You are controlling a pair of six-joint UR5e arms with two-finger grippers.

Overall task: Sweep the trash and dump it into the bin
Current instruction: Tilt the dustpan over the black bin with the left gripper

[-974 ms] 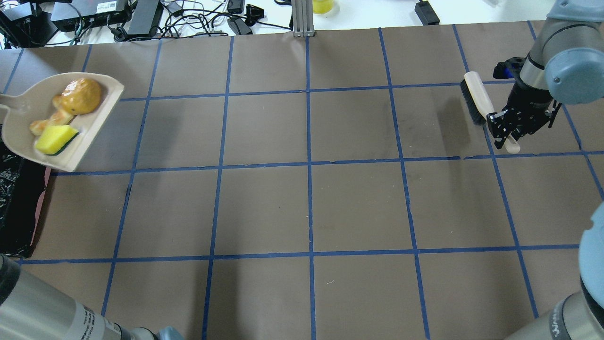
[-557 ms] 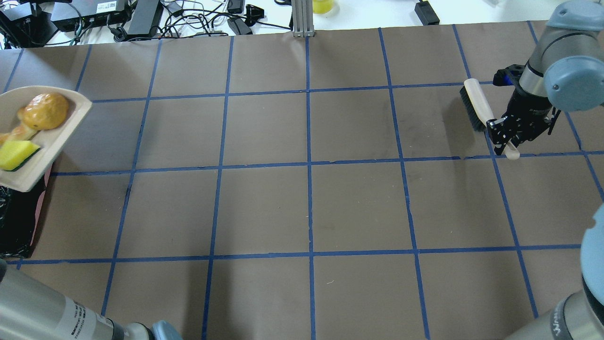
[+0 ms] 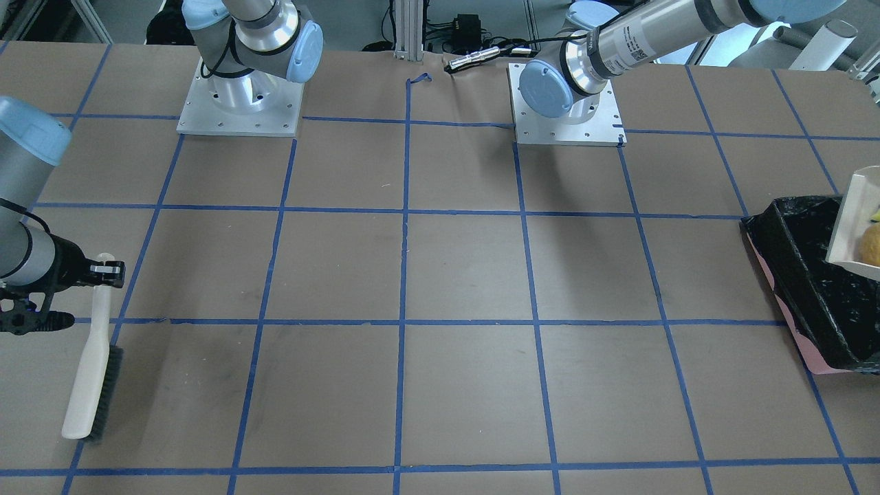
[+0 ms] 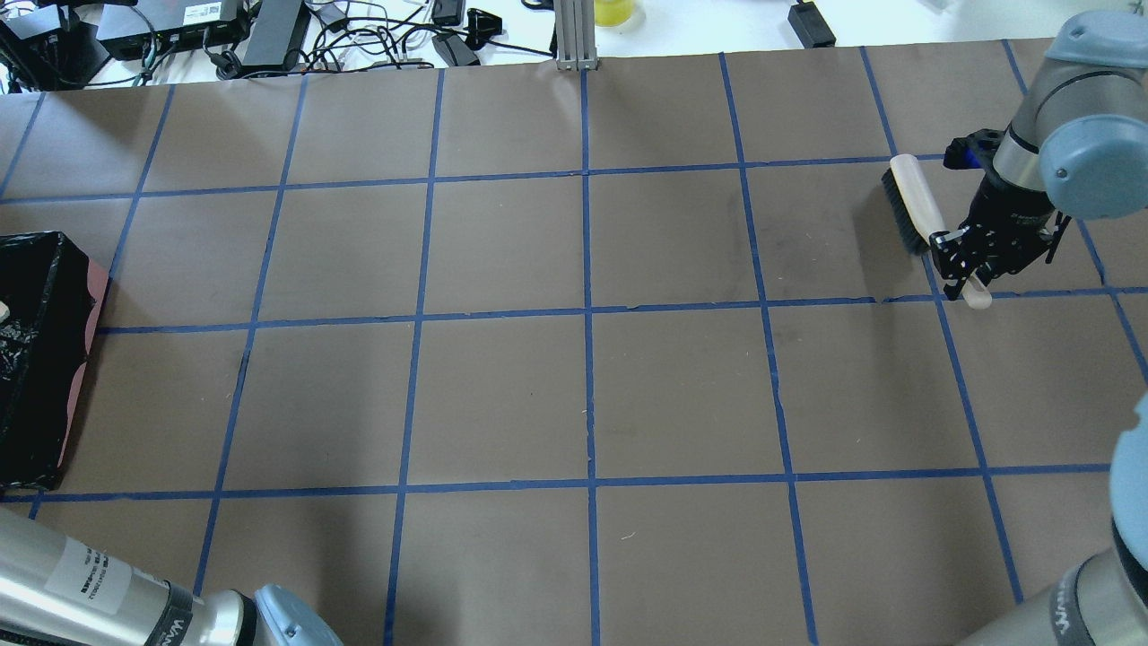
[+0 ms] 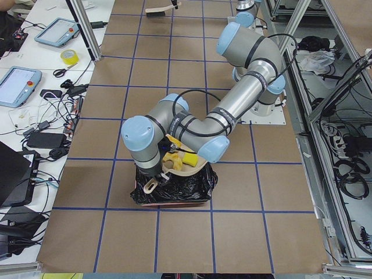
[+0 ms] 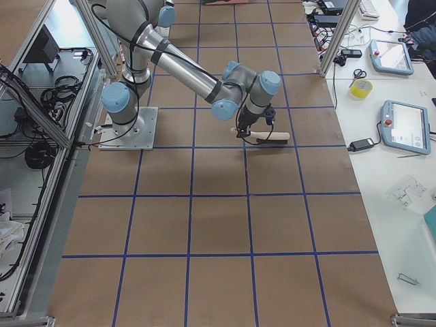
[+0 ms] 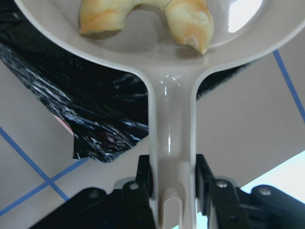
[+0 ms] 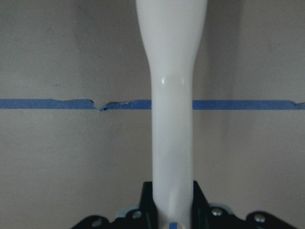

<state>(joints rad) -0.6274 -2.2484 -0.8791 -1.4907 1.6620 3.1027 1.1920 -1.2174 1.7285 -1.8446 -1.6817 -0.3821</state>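
The brown table point(image 4: 583, 395), gridded in blue tape, carries the black-lined bin point(image 3: 804, 289) at its left end. My left gripper point(image 7: 172, 183) clamps the dustpan point(image 7: 171, 119) by its handle above the bin. The croissant point(image 7: 143, 14), potato point(image 3: 872, 245) and yellow wedge point(image 5: 172, 158) lie in the pan, so I judge sweeping done and dumping pending. My right gripper point(image 4: 973, 262) grips the brush point(image 4: 915, 202).

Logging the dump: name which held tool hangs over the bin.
The beige dustpan, gripped by the left claw, is over the black-lined bin; the brush is at the table's opposite end.

Brown table point(image 4: 682, 395), blue tape grid point(image 4: 587, 311) — cables point(image 4: 377, 45), yellow tape roll point(image 5: 69, 56), tablet point(image 5: 56, 32) at edges.
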